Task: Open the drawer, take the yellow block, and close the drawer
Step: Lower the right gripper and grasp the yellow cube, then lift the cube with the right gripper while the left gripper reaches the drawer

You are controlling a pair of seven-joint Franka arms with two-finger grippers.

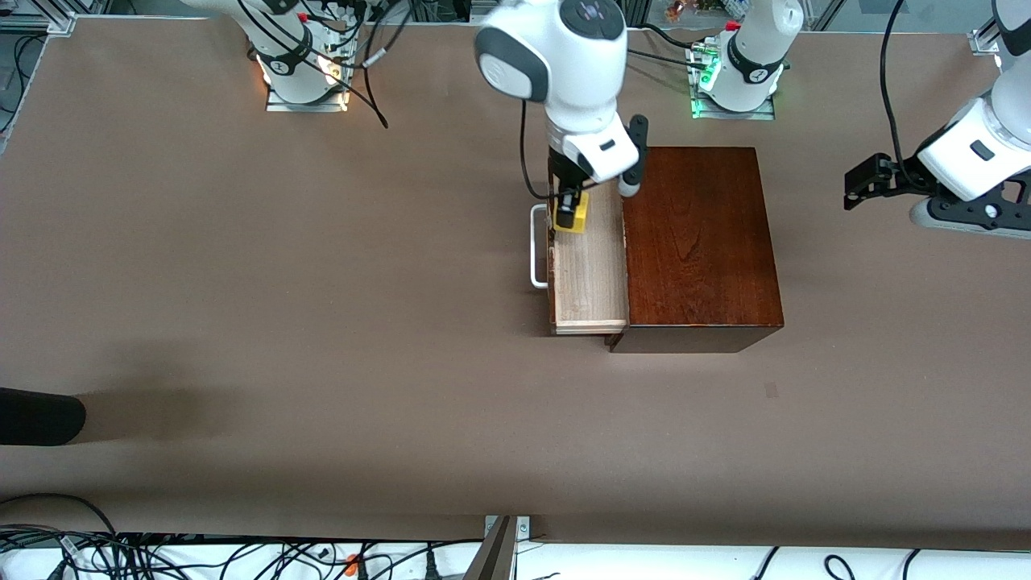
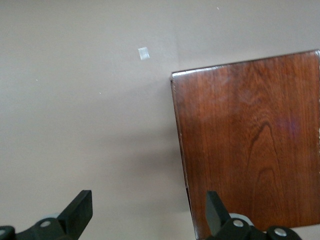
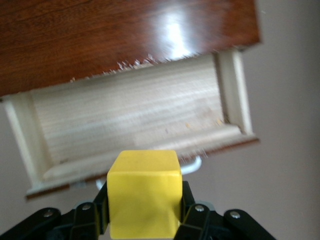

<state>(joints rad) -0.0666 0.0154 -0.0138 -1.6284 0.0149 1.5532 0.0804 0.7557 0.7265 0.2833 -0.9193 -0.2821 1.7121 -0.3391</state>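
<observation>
The drawer of the dark wooden box stands pulled out toward the right arm's end of the table. Its pale inside is bare and its white handle shows. My right gripper is over the drawer's end farthest from the front camera. It is shut on the yellow block, which fills the space between the fingers and is lifted off the drawer floor. My left gripper waits in the air past the box at the left arm's end, open and holding nothing.
A black object juts in at the table edge near the front camera, at the right arm's end. A small pale patch lies on the brown table near the box. Cables run along the front edge.
</observation>
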